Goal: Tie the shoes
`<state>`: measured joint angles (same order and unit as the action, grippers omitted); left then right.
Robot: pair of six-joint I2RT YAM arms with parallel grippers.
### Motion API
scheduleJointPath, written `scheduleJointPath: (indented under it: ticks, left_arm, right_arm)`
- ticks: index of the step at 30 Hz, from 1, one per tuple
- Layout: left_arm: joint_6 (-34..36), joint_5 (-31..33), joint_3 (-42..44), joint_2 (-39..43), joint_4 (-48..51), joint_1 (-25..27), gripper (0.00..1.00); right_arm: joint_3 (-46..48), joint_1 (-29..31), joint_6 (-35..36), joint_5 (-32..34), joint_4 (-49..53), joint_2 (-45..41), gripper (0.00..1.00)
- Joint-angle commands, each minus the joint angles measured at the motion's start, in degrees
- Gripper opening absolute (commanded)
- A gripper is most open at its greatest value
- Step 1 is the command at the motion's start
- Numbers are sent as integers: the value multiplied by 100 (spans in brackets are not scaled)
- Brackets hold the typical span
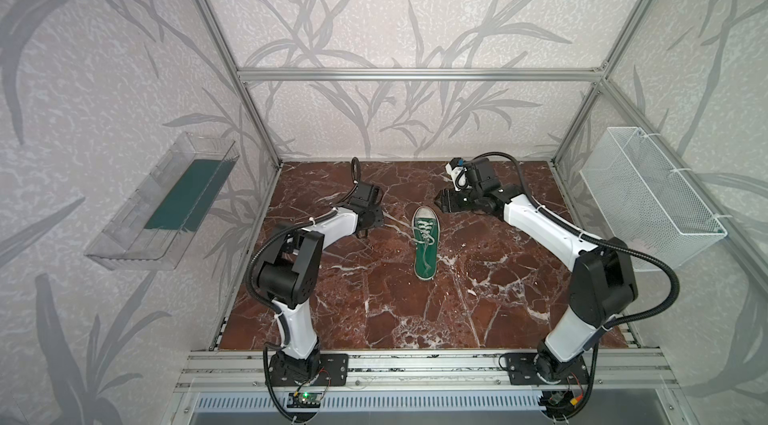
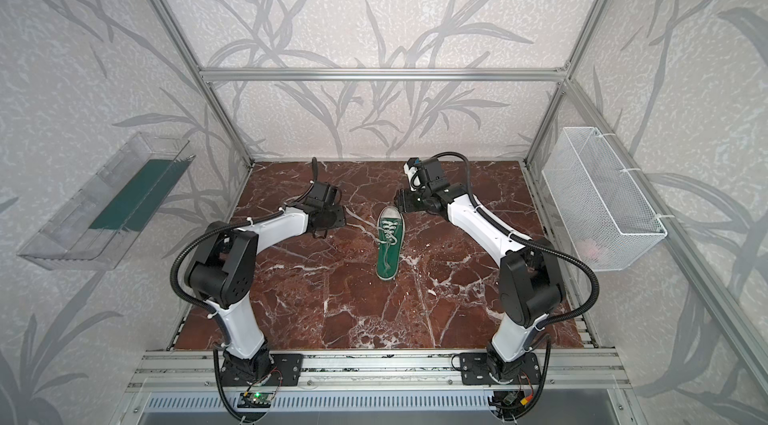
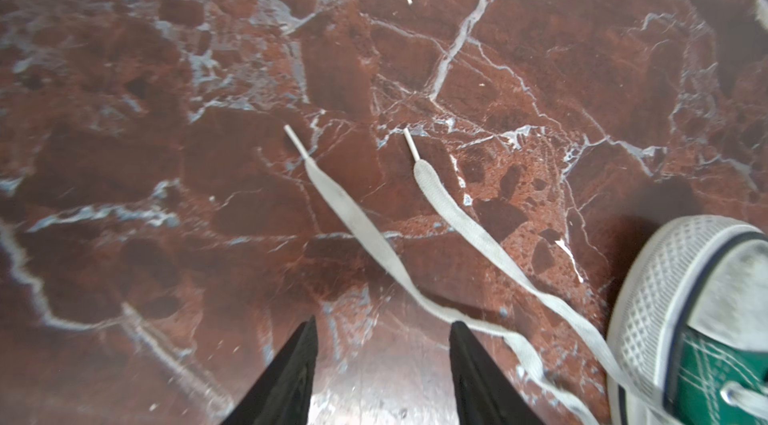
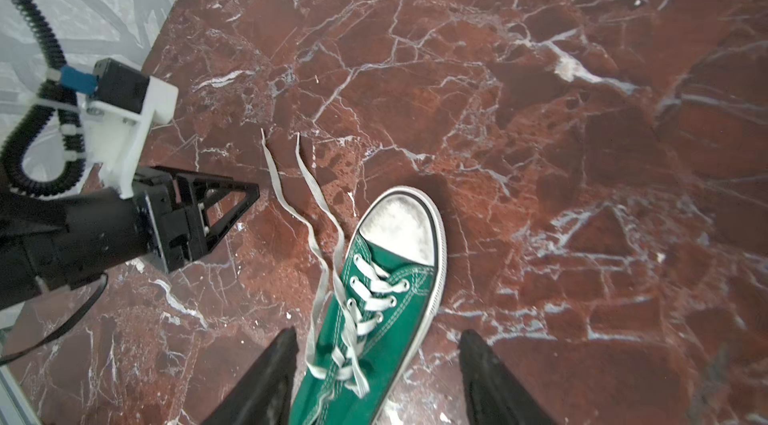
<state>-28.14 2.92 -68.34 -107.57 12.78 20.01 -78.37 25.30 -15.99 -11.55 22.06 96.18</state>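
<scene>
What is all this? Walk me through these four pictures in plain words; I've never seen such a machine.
These are two robot arms, bolted at the near edge of a red marble-patterned table: the left arm and the right arm. Each ends in a pair of black jaws.

Two pictures look down on the whole scene from above and are almost alike. The other two come from a small camera on each arm's wrist, looking past that arm's own jaws.

On the table lies one green shoe with a white toe cap. Its white laces are untied, and both loose ends trail on the table toward the left arm.

Both pairs of jaws stand open and hold nothing. The right pair hovers by the shoe.
</scene>
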Motion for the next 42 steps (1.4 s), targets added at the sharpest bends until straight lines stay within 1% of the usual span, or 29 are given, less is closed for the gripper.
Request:
scheduleJointPath:
  ticks: [1, 7, 14, 22, 25, 30, 33, 36, 38, 42]
  left_arm:
    - [28, 273, -350, -242, 402, 102, 52]
    - [142, 373, -823, -707, 644, 217, 49]
    - [201, 793, -1086, -964, 1072, 290, 47]
    - [144, 797, -1308, -1226, 1153, 345, 40]
    - [158, 842, -1309, -1249, 1133, 343, 36]
    - [164, 833, -1355, -1290, 1218, 348, 22]
    - [126, 983, -1230, -1140, 1171, 359, 15]
    - [168, 1162, -985, -803, 942, 413, 7]
    - [246, 1213, -860, -567, 797, 449, 4]
    - [515, 1343, -888, -214, 819, 556, 3]
  right_arm:
    - [276, -216, 60, 92, -282, -433, 63]
    - [587, -459, 102, -5, -308, -703, 63]
    - [758, -614, 105, -143, -345, -803, 63]
    - [817, -688, 148, -209, -276, -881, 63]
    - [888, -758, 163, -224, -266, -984, 63]
    - [1052, -825, 158, -232, -259, -1190, 63]
    - [1147, -851, 149, -243, -230, -1318, 63]
    - [1269, -869, 143, -242, -225, -1431, 63]
    - [1356, -893, 127, -242, -220, -1508, 63]
    - [1569, -934, 70, -235, -212, -1708, 63]
